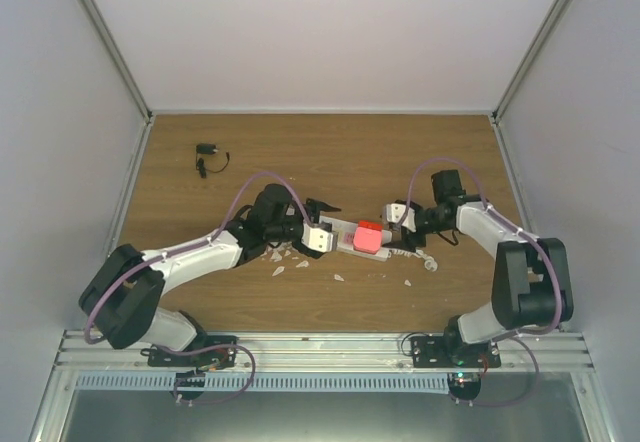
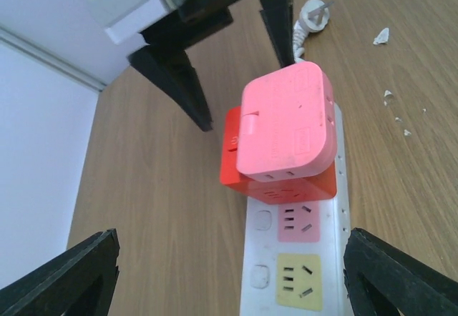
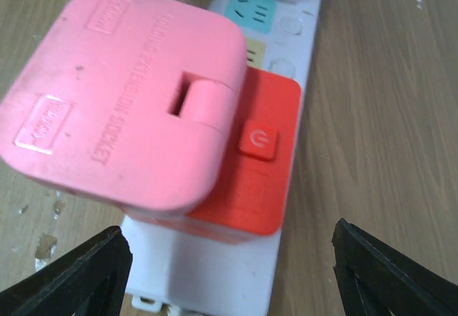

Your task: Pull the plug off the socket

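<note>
The left claw [image 1: 322,234] and the right claw [image 1: 392,217] were set facing each other near the middle of the table [image 1: 330,152], with the socket [image 1: 350,234] laid between them. Bare wood was left open beyond both claws, and a narrower band behind them toward the near rail [image 1: 320,347]. The table was closed on three sides by white walls [image 1: 60,112], all well apart from either claw.

The left claw was spread wide and released, with nothing held. Its fingers [image 2: 64,280] were seen on either side of the socket's end, and no touch could be made out. The right claw was likewise spread wide and empty, with the plug [image 3: 122,109] just ahead of its fingers [image 3: 393,273]. Whether those fingers touched the plug could not be told.

The plug was seated on a red block [image 3: 261,166], which sat on the socket, nearer the right claw than the left.

Two claws, one socket, one pink plug and one red block were counted. One coiled cord [image 1: 425,260] lay beside the right claw. One small black item [image 1: 208,154] lay well apart from the left claw, toward the far-left corner. Several white bits [image 1: 282,262] were scattered near both claws.
</note>
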